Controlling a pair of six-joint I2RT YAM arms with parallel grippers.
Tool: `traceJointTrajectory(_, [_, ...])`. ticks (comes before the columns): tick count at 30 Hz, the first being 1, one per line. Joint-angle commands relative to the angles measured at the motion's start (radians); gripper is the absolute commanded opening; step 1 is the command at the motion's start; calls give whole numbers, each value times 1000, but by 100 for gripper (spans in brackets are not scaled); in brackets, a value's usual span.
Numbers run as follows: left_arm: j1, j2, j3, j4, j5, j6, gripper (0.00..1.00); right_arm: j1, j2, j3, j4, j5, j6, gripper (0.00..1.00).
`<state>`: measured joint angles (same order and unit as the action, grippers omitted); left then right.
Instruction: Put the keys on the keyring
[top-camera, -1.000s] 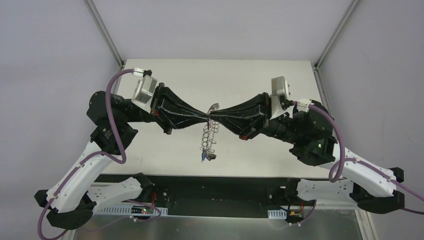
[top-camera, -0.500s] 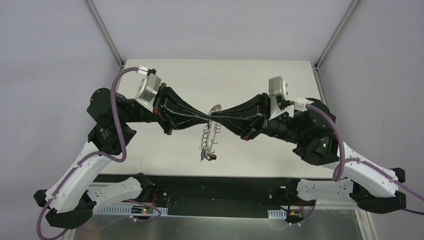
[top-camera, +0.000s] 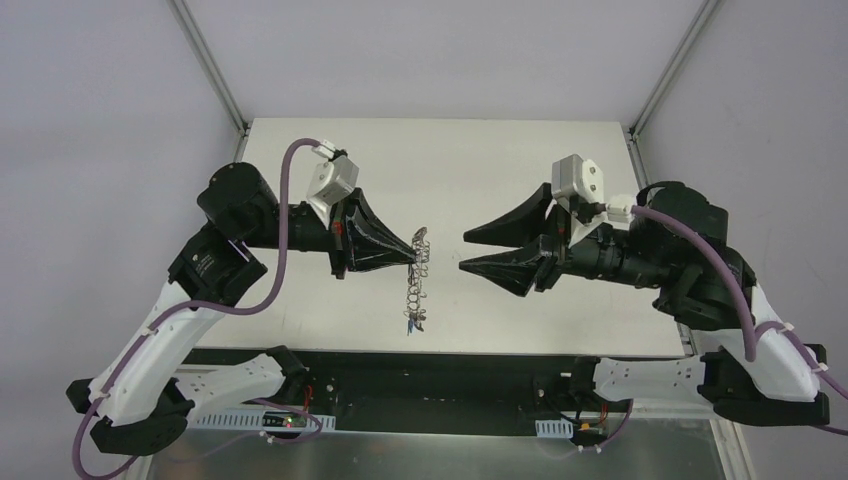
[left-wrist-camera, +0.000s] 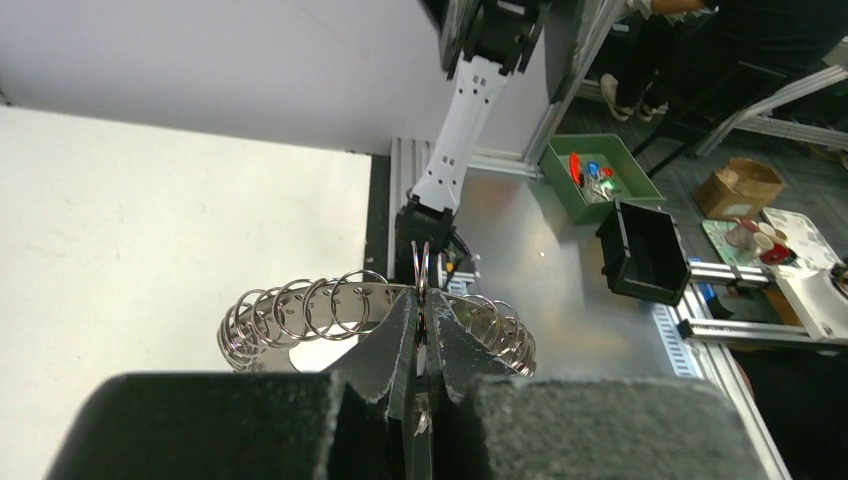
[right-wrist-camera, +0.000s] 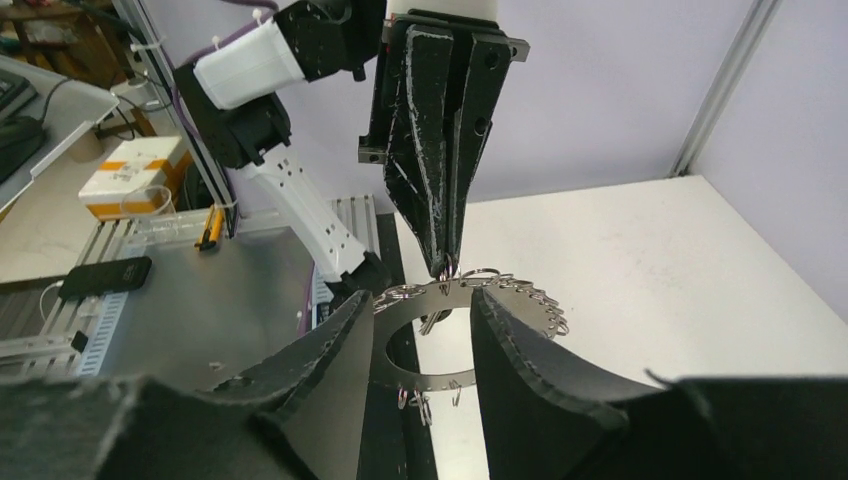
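Observation:
My left gripper is shut on the rim of the keyring, a flat grey metal ring with many small wire loops, and holds it on edge above the table. In the left wrist view the ring curves away on both sides of the closed fingertips. My right gripper is open and empty, a short way right of the ring. In the right wrist view the ring shows between its spread fingers. A small key hangs behind the ring. A blue-tagged key hangs at the ring's lower end.
The white table lies under both arms, with metal frame posts at its back corners. Off the table, the left wrist view shows a green bin of small items and a black box.
My right gripper has opened, let go of the ring and drawn back to the right. My left gripper has turned and still holds the ring.

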<state>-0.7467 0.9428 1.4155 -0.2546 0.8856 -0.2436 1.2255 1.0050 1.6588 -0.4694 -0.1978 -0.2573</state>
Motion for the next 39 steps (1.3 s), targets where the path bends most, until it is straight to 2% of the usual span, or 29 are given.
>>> traceJointTrajectory(1, [-2, 20, 60, -81, 68, 33, 0, 4, 83, 118, -269, -19, -47, 43])
traceJointTrajectory(5, [-3, 49, 89, -204, 110, 85, 0, 1, 165, 221, -416, -69, -84, 43])
traceJointTrajectory(10, [-3, 77, 112, -298, 139, 121, 0, -8, 232, 270, -483, -104, -110, 41])
traceJointTrajectory(20, [-3, 131, 148, -444, 147, 191, 0, -67, 267, 267, -439, -179, -107, 40])
traceJointTrajectory(24, [-3, 134, 151, -458, 146, 199, 0, -96, 282, 262, -417, -228, -89, 40])
traceJointTrajectory(28, [-3, 135, 155, -465, 145, 206, 0, -110, 295, 259, -403, -263, -75, 35])
traceJointTrajectory(39, [-3, 141, 167, -487, 141, 221, 0, -126, 326, 243, -372, -319, -42, 35])
